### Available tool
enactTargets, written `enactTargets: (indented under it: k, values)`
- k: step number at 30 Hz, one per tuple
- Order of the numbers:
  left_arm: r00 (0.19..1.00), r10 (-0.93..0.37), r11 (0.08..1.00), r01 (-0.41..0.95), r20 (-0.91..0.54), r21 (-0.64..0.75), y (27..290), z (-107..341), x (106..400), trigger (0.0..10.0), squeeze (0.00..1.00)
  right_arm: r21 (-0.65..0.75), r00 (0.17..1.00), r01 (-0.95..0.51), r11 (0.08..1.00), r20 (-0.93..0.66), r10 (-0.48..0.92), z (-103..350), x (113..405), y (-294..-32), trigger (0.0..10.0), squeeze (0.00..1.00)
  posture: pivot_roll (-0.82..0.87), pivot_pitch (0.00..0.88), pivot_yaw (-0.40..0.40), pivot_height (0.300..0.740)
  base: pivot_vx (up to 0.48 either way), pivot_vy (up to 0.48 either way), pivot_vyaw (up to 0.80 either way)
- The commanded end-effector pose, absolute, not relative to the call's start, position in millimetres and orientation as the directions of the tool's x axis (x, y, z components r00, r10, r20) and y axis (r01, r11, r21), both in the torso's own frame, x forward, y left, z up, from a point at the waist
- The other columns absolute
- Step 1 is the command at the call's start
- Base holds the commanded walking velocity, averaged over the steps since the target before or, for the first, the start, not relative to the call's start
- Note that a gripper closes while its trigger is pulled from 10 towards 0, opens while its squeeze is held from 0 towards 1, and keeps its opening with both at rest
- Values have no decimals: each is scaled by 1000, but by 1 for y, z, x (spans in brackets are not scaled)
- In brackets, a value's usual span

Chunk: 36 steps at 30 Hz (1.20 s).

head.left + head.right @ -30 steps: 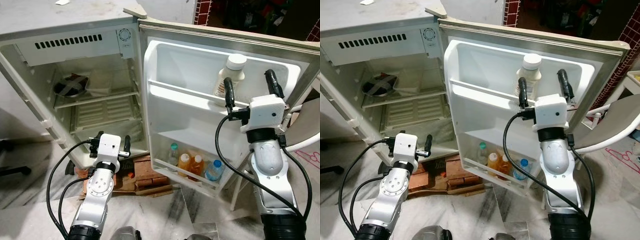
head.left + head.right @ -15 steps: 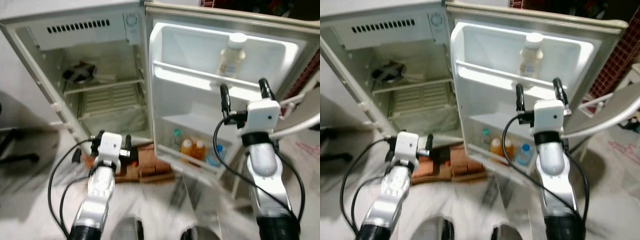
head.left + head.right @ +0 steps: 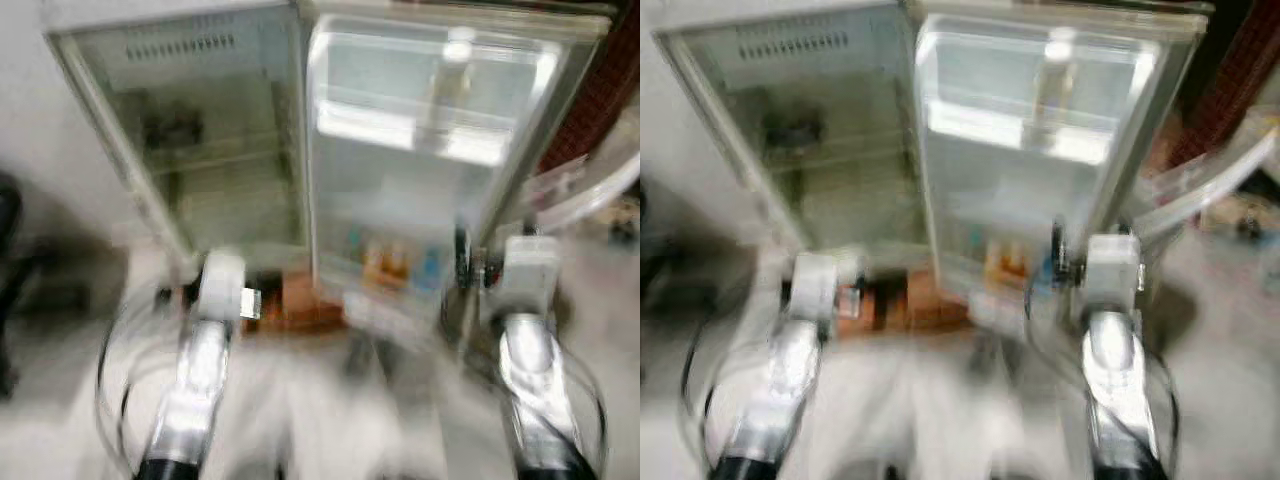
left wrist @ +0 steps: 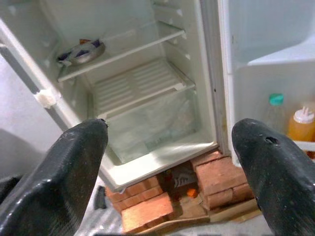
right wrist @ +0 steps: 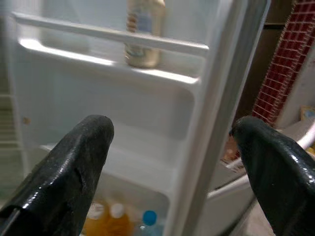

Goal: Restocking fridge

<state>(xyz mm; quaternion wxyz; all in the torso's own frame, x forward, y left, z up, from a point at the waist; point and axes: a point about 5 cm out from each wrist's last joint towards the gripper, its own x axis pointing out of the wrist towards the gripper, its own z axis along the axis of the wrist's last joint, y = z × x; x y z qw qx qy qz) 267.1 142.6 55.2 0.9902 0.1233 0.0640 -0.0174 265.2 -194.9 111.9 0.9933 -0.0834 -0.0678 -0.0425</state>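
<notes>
We saw the small white fridge (image 4: 147, 98) open ahead. Both our left gripper (image 4: 170, 157) and right gripper (image 5: 172, 157) had fingers spread wide, holding nothing. The tall cream bottle (image 5: 142, 32) stood upright on the door's top shelf, nearer our right gripper.

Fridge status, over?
Both pincers open, empty: left pincer, right pincer. Fridge door open, tall bottle on its upper shelf. Head views blurred.
</notes>
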Motion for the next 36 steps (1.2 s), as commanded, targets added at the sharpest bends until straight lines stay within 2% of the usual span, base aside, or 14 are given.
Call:
enactTargets:
  k: [1,7,9,14,25,30,36]
  values:
    - [990,-11,968,46,-142,245,142,53,266,10000,0,-150,991,90,985,113,-74,107,266,-197,10000,0,-6,0,39,740,-274,0,0]
    - [991,-16,967,49,-131,250,142,54,265,10000,0,-122,993,97,988,73,-89,96,262,-200,10000,0,-4,0,38,740,-129,0,0]
    - [993,-50,969,75,-111,236,140,56,265,10000,0,-101,993,108,989,56,-103,92,260,-201,10000,0,-4,0,38,740,0,0,600]
    - [992,-35,963,65,-118,261,142,55,267,10000,0,-107,992,113,988,67,-106,94,263,-202,10000,0,-11,0,43,740,0,-49,754]
    - [992,-39,962,69,-120,264,142,55,267,10000,0,-98,993,76,992,101,-66,100,270,-198,10000,0,-12,0,42,740,0,-415,799]
    - [991,-34,960,68,-127,270,143,53,266,10000,0,-102,994,55,993,103,-44,100,270,-191,10000,0,-8,0,37,740,297,-374,751]
    - [991,-38,959,73,-132,273,143,53,266,10000,0,-93,993,42,995,114,-32,103,274,-190,10000,0,-9,0,35,740,300,-371,0]
